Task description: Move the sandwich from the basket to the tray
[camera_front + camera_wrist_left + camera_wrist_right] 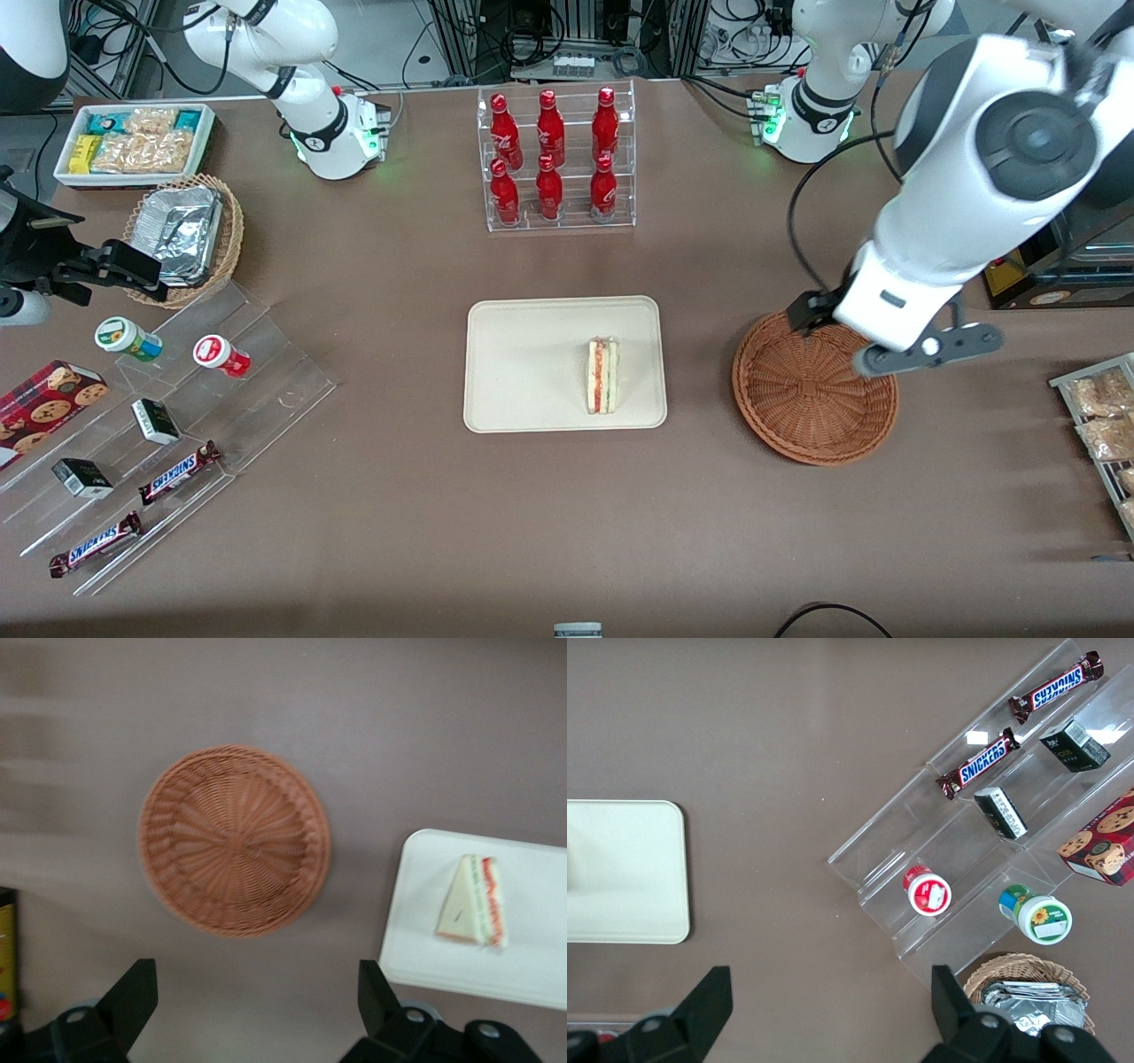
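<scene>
The sandwich (602, 375) (474, 902), a pale wedge with red and green layers along its cut edge, lies on the cream tray (532, 354) (532, 966) (620, 868), at the end nearer the working arm. The reddish-brown wicker basket (806, 399) (235, 840) sits beside the tray toward the working arm's end, with nothing in it. My gripper (873, 341) (255, 1001) hangs high over the basket's rim, on the part farther from the front camera. It is open, with only bare table showing between its black fingers (133, 992).
A clear rack of red bottles (556, 159) stands farther from the front camera than the tray. Toward the parked arm's end are stepped acrylic shelves (168, 425) with candy bars, a tan basket of foil trays (186, 235) and a white snack bin (133, 142). Snack packs (1103, 416) lie at the working arm's end.
</scene>
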Action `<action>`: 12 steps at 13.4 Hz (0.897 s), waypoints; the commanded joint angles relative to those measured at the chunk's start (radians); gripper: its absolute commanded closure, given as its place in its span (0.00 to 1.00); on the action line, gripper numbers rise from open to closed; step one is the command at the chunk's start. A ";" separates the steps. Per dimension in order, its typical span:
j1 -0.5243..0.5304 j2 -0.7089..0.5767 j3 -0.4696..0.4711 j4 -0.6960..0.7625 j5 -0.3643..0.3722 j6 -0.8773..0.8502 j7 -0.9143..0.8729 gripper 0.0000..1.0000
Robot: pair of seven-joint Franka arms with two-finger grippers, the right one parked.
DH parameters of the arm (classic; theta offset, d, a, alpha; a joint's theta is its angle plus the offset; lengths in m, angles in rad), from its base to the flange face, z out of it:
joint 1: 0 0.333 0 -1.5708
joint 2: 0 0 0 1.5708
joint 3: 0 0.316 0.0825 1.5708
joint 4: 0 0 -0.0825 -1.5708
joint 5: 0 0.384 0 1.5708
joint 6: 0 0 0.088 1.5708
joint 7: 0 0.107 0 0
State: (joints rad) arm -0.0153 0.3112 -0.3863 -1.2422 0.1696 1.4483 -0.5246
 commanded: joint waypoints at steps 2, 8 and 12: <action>0.060 -0.116 0.030 -0.110 -0.086 -0.042 0.058 0.00; 0.058 -0.277 0.162 -0.345 -0.154 -0.011 0.252 0.00; 0.060 -0.328 0.165 -0.440 -0.154 0.035 0.253 0.00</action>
State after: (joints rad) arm 0.0369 0.0475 -0.2217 -1.5945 0.0336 1.4380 -0.2872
